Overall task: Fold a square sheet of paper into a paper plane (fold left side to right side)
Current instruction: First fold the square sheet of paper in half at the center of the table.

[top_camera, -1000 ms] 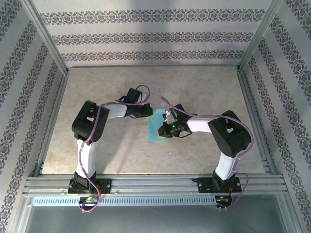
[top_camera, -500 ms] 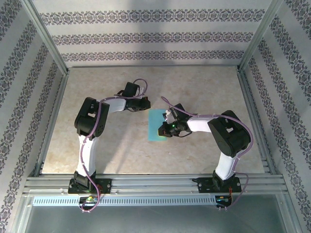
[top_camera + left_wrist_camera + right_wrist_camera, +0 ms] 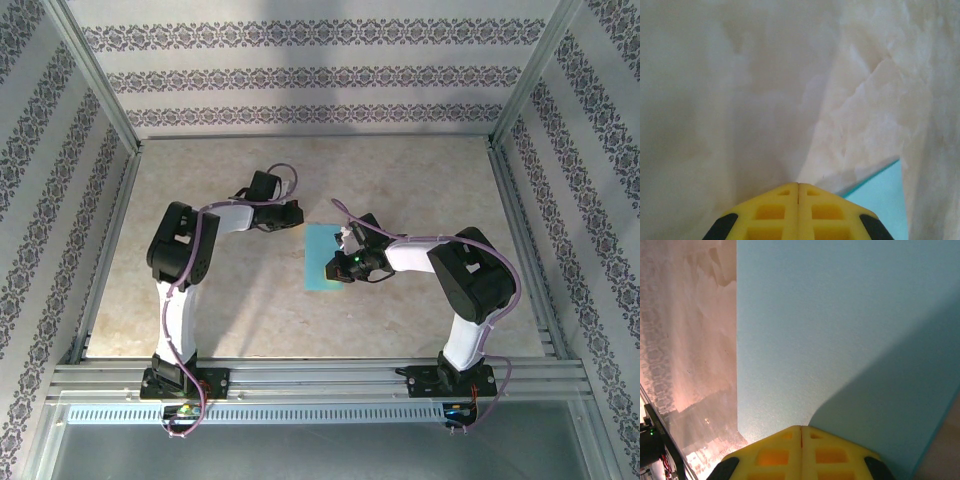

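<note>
In the overhead view the right arm's wrist covers the right edge of the sheet of paper [image 3: 318, 255], so we cannot follow that border or tell whether the sheet is one layer or doubled. From the left wrist, one cyan corner [image 3: 880, 195] of it is cut off by the bottom of the frame. From the right wrist, the sheet [image 3: 840, 340] runs off the top and right.

The right claw [image 3: 335, 269] sits over the near right part of the paper. Its yellow fingers are pressed together [image 3: 800, 429] with nothing between them. A shadow [image 3: 900, 405] spreads from the tips across the sheet, but we cannot tell whether they press on it.

The left claw [image 3: 296, 214] is over bare counter [image 3: 230, 300], just beside the paper's far left corner. Its fingers are likewise closed flush on nothing [image 3: 798, 187]. The cyan corner lies to their right, apart from them.

The paper lies flat near the middle of the counter, between the two claws. It is plain cyan-blue, a rectangle longer front to back than across, with straight, clean edges.
</note>
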Controlling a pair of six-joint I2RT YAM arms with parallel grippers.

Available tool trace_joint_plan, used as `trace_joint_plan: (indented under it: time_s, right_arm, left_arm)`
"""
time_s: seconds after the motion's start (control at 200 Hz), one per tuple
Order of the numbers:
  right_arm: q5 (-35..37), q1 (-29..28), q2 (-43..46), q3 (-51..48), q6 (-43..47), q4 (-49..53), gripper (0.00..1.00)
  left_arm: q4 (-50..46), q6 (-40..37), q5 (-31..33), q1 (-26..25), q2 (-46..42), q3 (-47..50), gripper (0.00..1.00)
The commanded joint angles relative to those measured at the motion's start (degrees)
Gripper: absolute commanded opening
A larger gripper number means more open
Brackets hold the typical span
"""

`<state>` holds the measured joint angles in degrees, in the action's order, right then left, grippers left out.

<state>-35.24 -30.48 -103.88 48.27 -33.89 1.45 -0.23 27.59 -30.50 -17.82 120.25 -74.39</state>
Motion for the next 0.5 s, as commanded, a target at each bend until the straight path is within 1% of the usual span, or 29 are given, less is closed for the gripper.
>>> trace_joint_plan:
  time_s: [0.0,0.1,0.16,0.27,0.37,0.495]
  right_arm:
    - [7.11,0.33,-3.13,-2.48,0.75,8.55,0.00]
    - [7.25,0.33,-2.86,-2.48,0.67,8.30,0.00]
    - [7.38,0.35,-2.52,-2.48,0.58,8.22,0.00]
    - [7.51,0.38,-2.30,-2.48,0.41,7.95,0.00]
    - [7.57,0.25,-2.21,-2.48,0.24,7.61,0.00]
    - [7.47,0.13,-2.34,-2.22,0.31,7.60,0.00]
  left_arm:
    - [0.66,-0.37,1.44,0.79,-6.96,3.78,0.06]
    - [-0.40,0.36,0.27,-0.09,-11.25,7.75,0.05]
    - [-0.44,1.45,-1.70,-0.96,-13.08,10.31,0.06]
    - [0.09,3.23,-3.42,-3.54,-15.47,14.54,0.06]
    - [-0.18,4.08,-2.96,-5.90,-15.71,16.38,0.06]
    - [0.47,4.88,-3.26,-8.09,-14.11,16.19,0.06]
